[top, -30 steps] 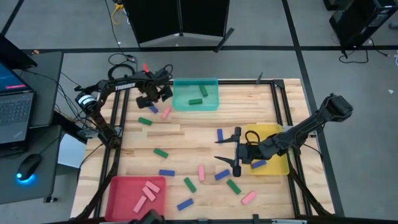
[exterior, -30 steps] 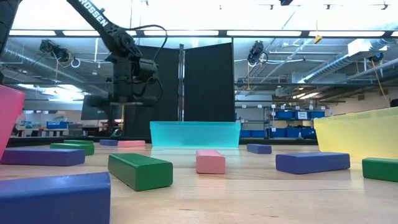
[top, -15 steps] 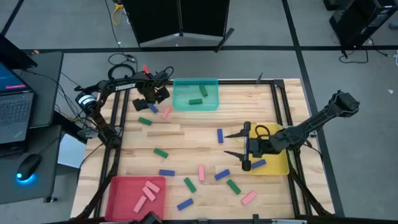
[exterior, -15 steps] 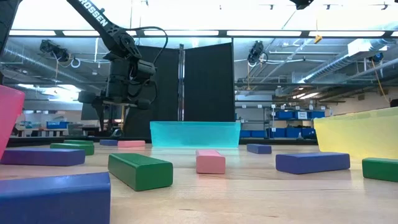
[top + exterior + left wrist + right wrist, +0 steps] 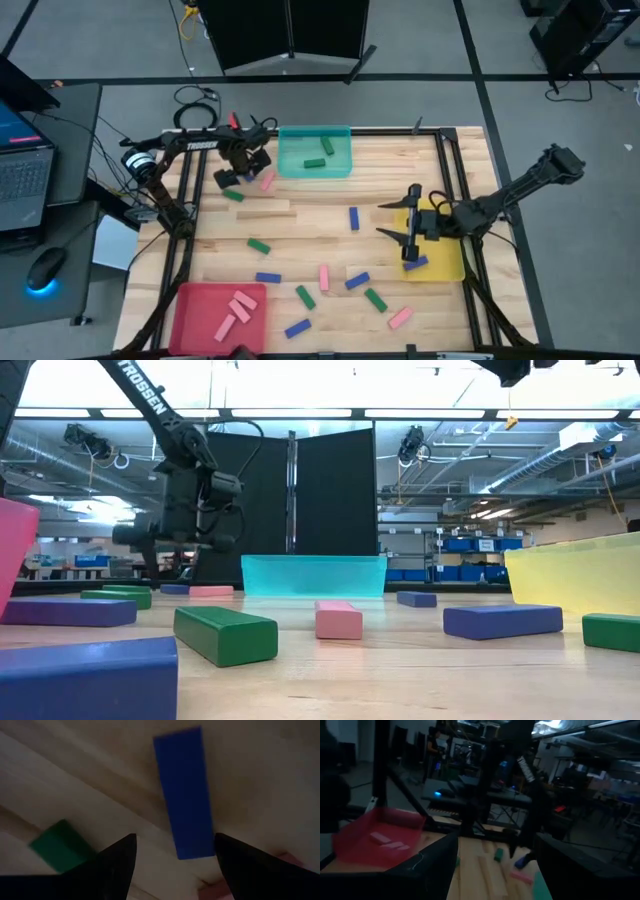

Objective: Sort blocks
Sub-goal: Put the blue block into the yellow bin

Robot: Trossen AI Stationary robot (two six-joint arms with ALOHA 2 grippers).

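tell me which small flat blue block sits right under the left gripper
The blue block beside the teal tray, framed between the open left gripper fingers; other blue blocks lie elsewhere.

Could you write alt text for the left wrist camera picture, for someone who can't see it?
A blue block lies on the wooden table, just beyond the open left gripper. A green block sits off to one side.

At upper centre of the high view a tray (image 5: pixel 340 160) holds two blocks (image 5: pixel 319 155). A second tray (image 5: pixel 200 300) at lower left holds three bars (image 5: pixel 233 310). A third tray (image 5: pixel 450 262) sits at right. Loose blocks (image 5: pixel 300 280) scatter between them.
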